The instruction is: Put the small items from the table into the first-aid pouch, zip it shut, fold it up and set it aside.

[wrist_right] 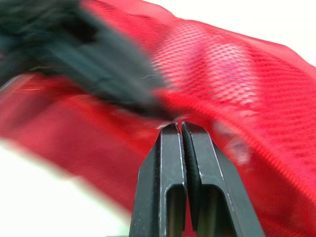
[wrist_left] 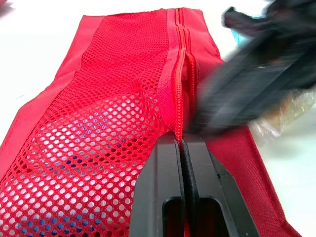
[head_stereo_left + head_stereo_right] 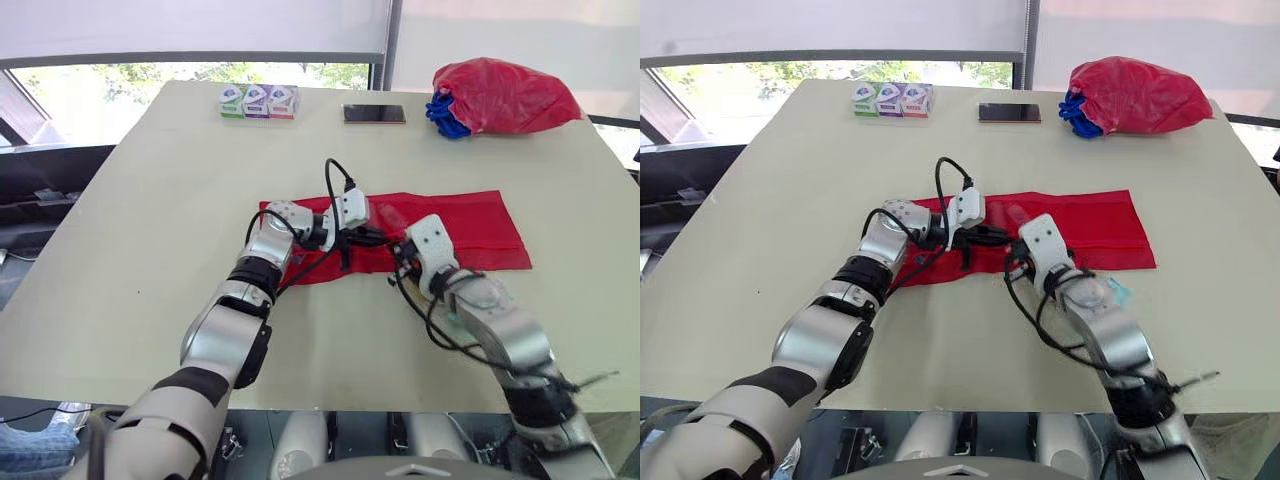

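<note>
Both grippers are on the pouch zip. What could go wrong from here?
1. Left gripper is shut on the pouch at its zip seam, mesh bunched beside it; a pull may drag the pouch rather than run the zip.
2. Right gripper, also shut, sits close to it; they may collide or snag the cable.
3. Boxes at the far edge and a packet by the right arm lie outside; zipping now may leave them out.

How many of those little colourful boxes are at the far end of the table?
3, in a row at the table's far edge, left of the phone: green box, purple box, red box. None seems hidden behind them.
</note>
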